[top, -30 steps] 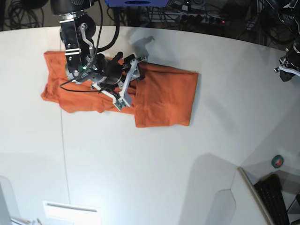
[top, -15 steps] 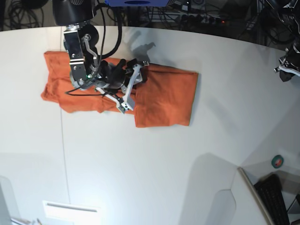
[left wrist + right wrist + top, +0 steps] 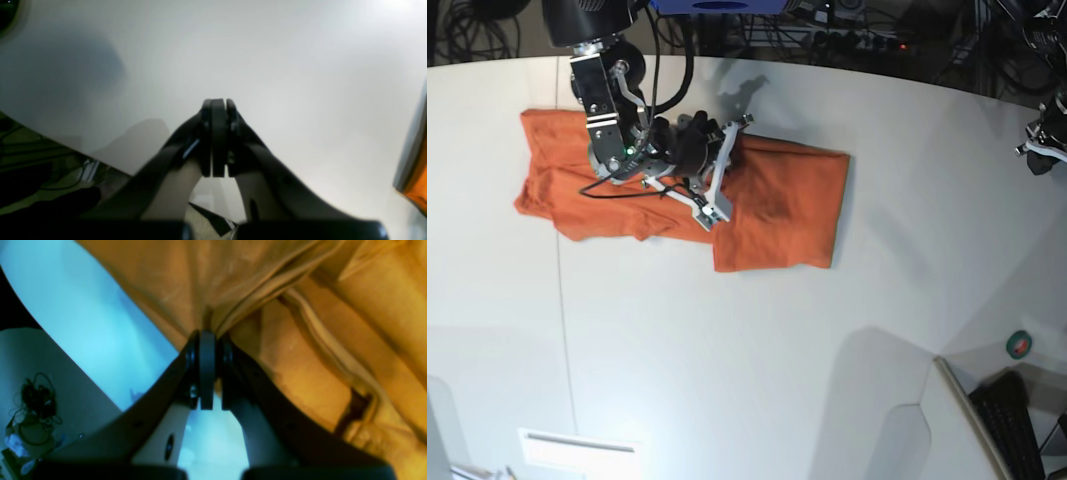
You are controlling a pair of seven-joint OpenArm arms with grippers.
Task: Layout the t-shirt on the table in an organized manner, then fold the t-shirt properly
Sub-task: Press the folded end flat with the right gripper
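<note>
Base view: plain orange short-sleeved cloth t-shirt (image 3: pixel 777 205) lies partly folded on the far left part of the large smooth white surface (image 3: pixel 757 350), long axis running left to right. Its right half is a flat, near-square panel with straight edges; its left half is rumpled, with a sleeve sticking out at the left end. No print, label or writing readable on the cloth; collar and neck tag not made out.

Right hand (image 3: pixel 729 165) sits over the shirt's middle, arm and cables covering the fabric there. Right wrist view: black fingers (image 3: pixel 206 373) pressed together with a bunched fold of orange cloth (image 3: pixel 233 283) pinched at their tips, creases fanning away from the grip. Colours in this view are tinted blue-yellow; seams to the right are blurred.

Left hand (image 3: pixel 1039 150) is at the far right edge of the surface, well apart from the shirt, partly cut off by the frame. Left wrist view: its fingers (image 3: pixel 218 136) are closed together on nothing, over bare surface; an orange sliver shows at the right border.

Wide open surface in front of and right of the shirt. Thin seam line (image 3: pixel 562 330) runs toward the near edge.
</note>
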